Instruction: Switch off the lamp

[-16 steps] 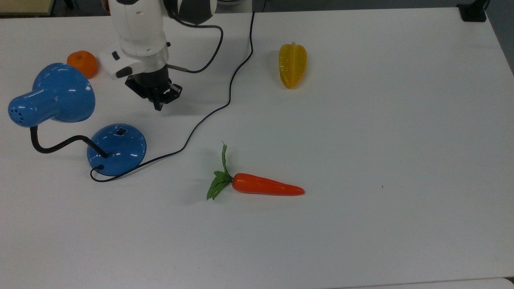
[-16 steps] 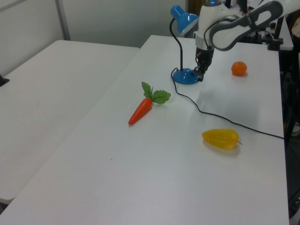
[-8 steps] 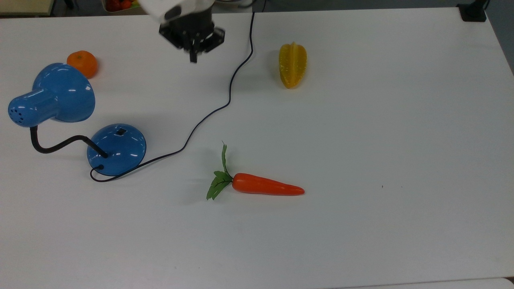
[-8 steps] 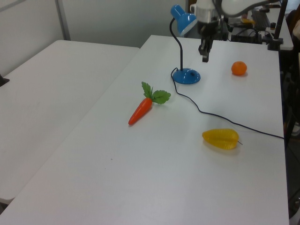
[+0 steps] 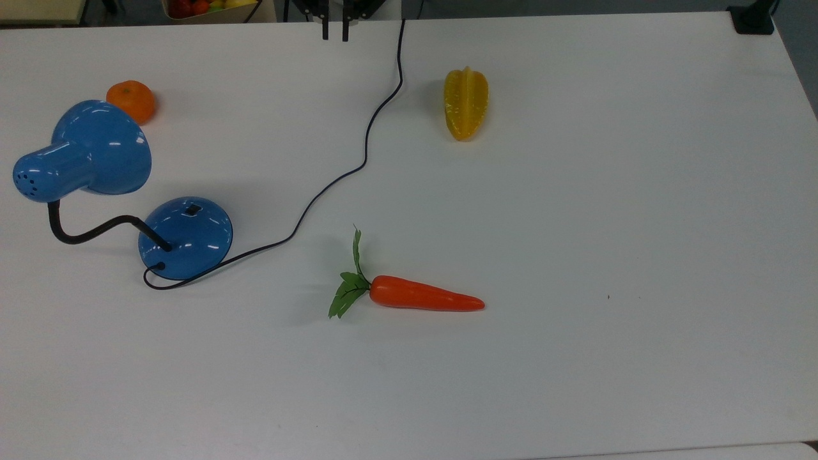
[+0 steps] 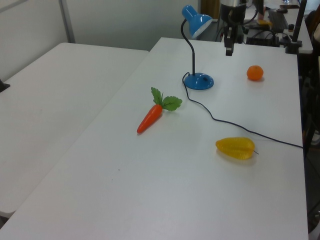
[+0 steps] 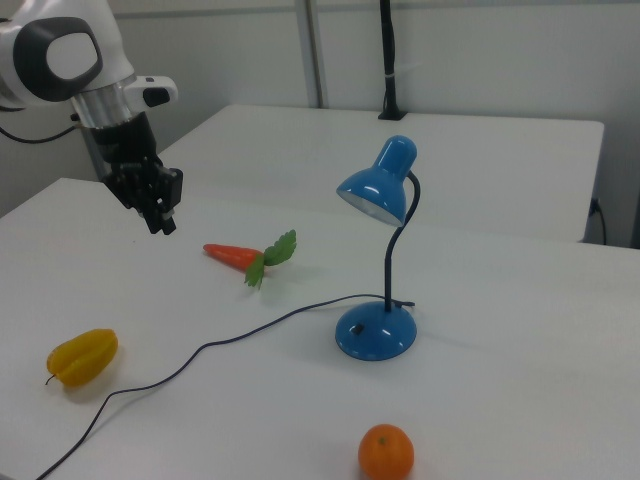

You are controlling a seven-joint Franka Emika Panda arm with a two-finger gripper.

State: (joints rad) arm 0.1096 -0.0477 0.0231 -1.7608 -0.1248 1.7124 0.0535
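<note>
— Gripper state? 
— Fingers slightly spread, holding nothing, raised above the table at the top view's upper edge.
— And across the top view, left to right? 
— Blue lamp at far left, an orange just behind its shade, then carrot, then starfruit.

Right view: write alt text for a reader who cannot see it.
A blue desk lamp stands on a white table, its cord trailing toward the right view's lower left. The robot's tool hangs above the table at the right view's upper left, well away from the lamp. A carrot, a yellow starfruit and an orange lie around.
</note>
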